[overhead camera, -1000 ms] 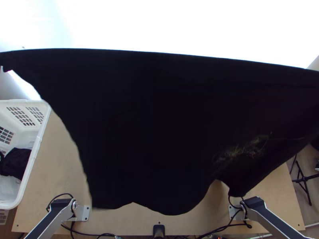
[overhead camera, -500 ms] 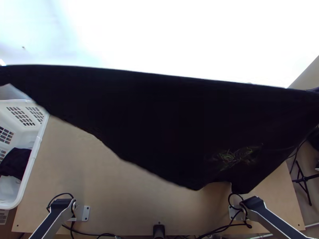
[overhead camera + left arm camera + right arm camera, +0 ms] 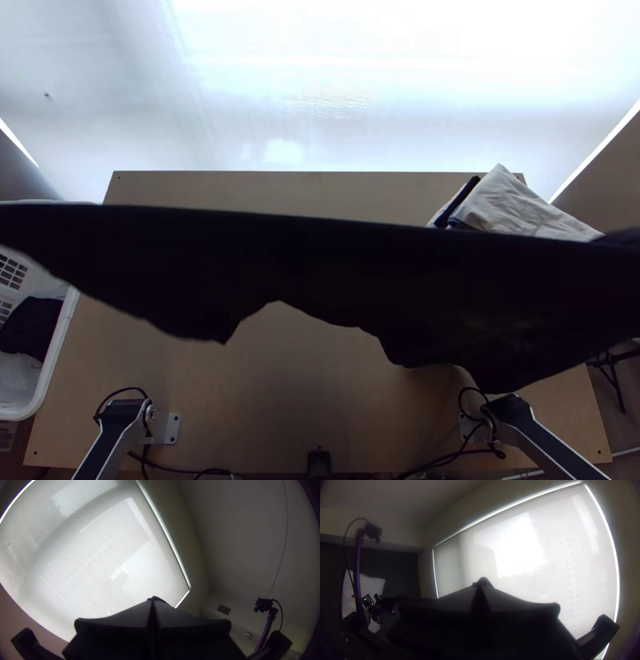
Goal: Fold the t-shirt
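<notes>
One basket (image 3: 55, 352) partly behind t-shirt (image 3: 320, 268).

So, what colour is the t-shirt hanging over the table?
The t-shirt is black, seen best in the top view.

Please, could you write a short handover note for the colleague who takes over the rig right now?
Left gripper: shut on the t-shirt.
Right gripper: shut on it too.
T-shirt: held up, stretched wide above the table, lower edge hanging unevenly.
Done: picked up, spread between both grippers.
To do: lay it down, then fold.
Nearby: white basket with dark cloth; pale cloth by the table's far right corner.
</notes>
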Controlling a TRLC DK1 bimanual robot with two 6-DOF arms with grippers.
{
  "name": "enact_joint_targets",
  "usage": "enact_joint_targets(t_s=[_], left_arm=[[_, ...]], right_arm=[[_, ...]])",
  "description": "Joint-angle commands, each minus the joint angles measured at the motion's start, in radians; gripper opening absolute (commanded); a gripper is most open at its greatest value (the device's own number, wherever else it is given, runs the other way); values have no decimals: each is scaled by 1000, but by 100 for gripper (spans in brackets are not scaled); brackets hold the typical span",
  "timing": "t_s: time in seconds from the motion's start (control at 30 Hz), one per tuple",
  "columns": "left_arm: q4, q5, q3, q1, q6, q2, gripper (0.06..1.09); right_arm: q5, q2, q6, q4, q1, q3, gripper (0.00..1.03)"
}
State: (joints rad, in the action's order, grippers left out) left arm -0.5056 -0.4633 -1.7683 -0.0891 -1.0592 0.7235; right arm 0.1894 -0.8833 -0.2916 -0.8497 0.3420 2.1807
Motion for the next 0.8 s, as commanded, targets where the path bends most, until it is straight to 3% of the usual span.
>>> enact_joint_targets(t_s=[0.0, 0.13, 0.27, 0.6, 0.77], left_arm=[[-2, 8, -3, -40, -31, -42, 9], [-13, 8, -8, -54, -30, -16, 9], [-33, -1, 93, -51, -19, -7, 9], [-62, -44, 667, -31, 36, -177, 9], [-4, -54, 877, -11, 54, -157, 9]], right_arm=[[-2, -9, 2, -55, -35, 97, 3], [-1, -48, -1, -80, -57, 131, 3], [1, -69, -32, -88, -67, 42, 3], [62, -23, -87, -97, -74, -394, 3], [61, -11, -75, 35, -84, -690, 3]])
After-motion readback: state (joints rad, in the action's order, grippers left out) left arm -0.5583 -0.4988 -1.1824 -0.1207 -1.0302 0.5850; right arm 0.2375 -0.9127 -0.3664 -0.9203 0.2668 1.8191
